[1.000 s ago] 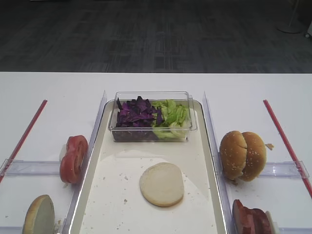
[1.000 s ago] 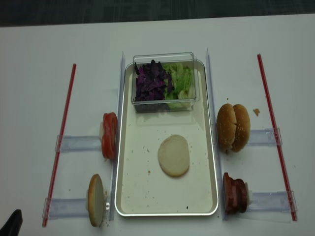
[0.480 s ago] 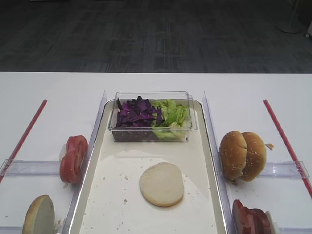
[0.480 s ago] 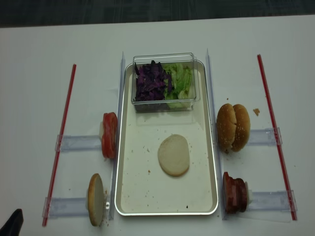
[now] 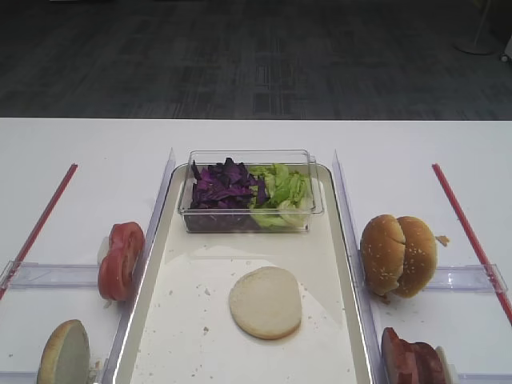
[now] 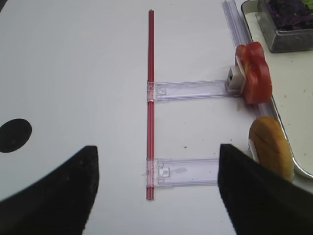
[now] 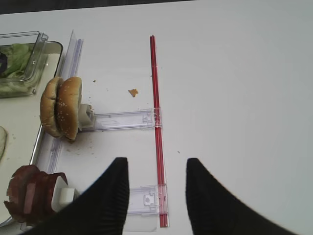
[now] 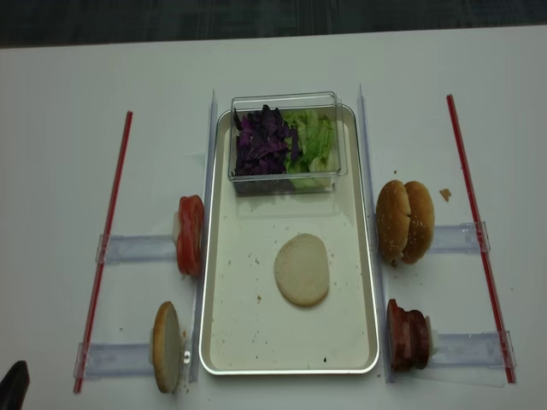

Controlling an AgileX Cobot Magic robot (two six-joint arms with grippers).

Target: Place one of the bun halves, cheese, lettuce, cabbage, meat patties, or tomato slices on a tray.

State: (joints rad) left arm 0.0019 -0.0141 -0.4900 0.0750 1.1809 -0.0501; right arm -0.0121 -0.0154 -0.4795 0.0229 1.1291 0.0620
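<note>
A flat pale bun half [image 5: 266, 302] [image 8: 302, 270] lies on the cream tray [image 5: 200, 272] [image 8: 248, 316]. At the tray's far end a clear box holds purple cabbage [image 5: 224, 186] and green lettuce [image 5: 280, 188]. Tomato slices [image 5: 120, 260] [image 6: 254, 81] and another bun half [image 5: 64, 352] [image 6: 270, 152] stand on edge left of the tray. Sesame buns [image 5: 398, 254] [image 7: 62, 112] and meat patties [image 5: 412, 360] [image 7: 32, 198] stand to its right. No cheese shows. My left gripper [image 6: 157, 148] hovers open and empty over the table's left side. My right gripper [image 7: 157, 159] is open and empty on the right.
Red strips [image 8: 107, 248] [image 8: 479, 239] run along both sides of the white table, with clear plastic holders [image 6: 190, 89] [image 7: 124, 119] reaching from them toward the tray. A crumb [image 7: 132, 91] lies near the sesame buns. A black dot [image 6: 14, 135] marks the table at far left.
The left gripper's dark tip at the bottom-left corner of the realsense view has shifted slightly and is still in frame. The food and tray have not moved.
</note>
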